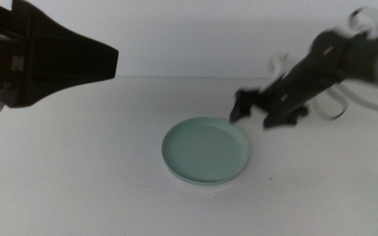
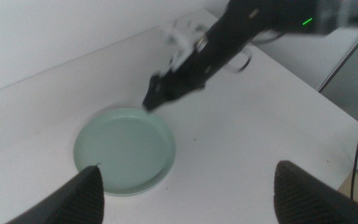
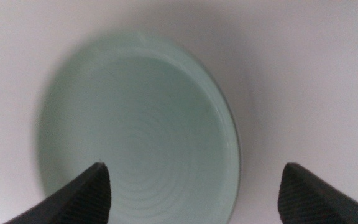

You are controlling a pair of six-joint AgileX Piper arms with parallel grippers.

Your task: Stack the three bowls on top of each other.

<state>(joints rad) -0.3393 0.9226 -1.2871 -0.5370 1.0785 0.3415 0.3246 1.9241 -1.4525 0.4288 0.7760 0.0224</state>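
Stack: the mint bowl (image 1: 205,150) sits on top, near the middle of the table (image 1: 77,177), its inside bare. Beneath it the middle view shows thin rims of further bowls, a greyish edge and a white edge (image 1: 205,185) at the near side. How many lie under it cannot be counted for certain (only slivers show).

Mint bowl, detail: round, shallow, low rim, matte. The right wrist view shows faint concentric rings on its floor (image 3: 138,124). It lies flat, not tilted.

Right gripper: (image 1: 253,113) above the table just beyond the stack's far right rim, clear of the bowl, not touching it. The arm comes in from the right and is blurred. In its own wrist view the two dark jaws stand wide apart (image 3: 194,186), nothing between them, with the mint bowl directly below.

Left gripper: (image 2: 188,186) raised at the left side, well apart from the stack. Its jaws are spread wide and hold nothing. In the middle view only its dark body (image 1: 44,59) shows at the upper left.

Left wrist view: the mint bowl (image 2: 124,151) and the right gripper (image 2: 160,93) appear together, the gripper tip just over the bowl's rim.

Table: white, plain, a few small dark specks near the stack.
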